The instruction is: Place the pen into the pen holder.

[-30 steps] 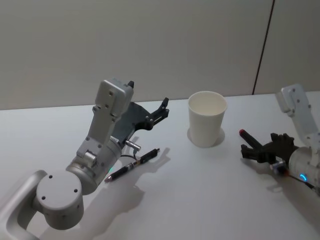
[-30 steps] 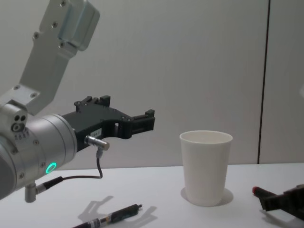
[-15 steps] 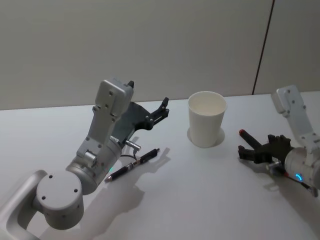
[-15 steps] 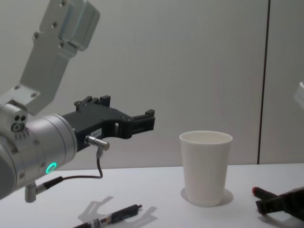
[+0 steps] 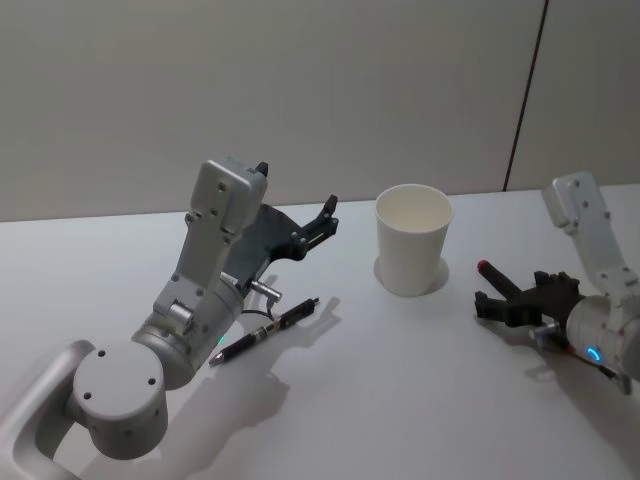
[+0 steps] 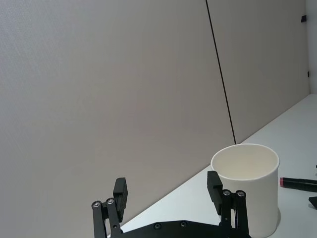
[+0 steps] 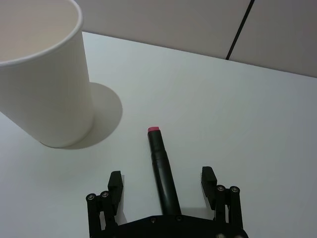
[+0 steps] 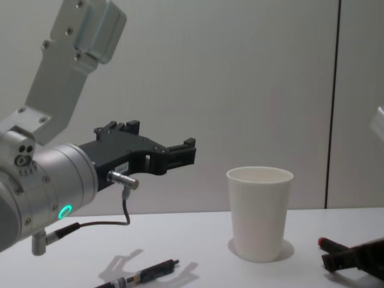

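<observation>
**Black right gripper (image 7: 162,176) astride the red-tipped pen (image 7: 159,153)**

Jaws spread wide, one finger either side of the barrel, neither touching it. The gripper sits low over the table (image 5: 400,390), lower right of the head view. The pen lies flat with its red tip pointing toward the pen holder (image 5: 411,255). The holder stands upright just right of centre in that view, near the tip but apart from it. How far the barrel runs back under the palm is hidden.

Judgement: the step in hand is the pinch.
- The barrel lies down the middle of the gap, so a straight close should catch it.
- The pads should meet the barrel's sides, not its top, or it may roll out.
- Lift clear of the rolled rim before crossing, then tilt tip-down over the mouth.
- The cup is light paper, so a knock could shove or tip it.

Left gripper (image 5: 324,218) is also spread and empty, raised just left of the cup. A second pen (image 5: 268,329) lies on the table beneath that arm, left of centre.
</observation>
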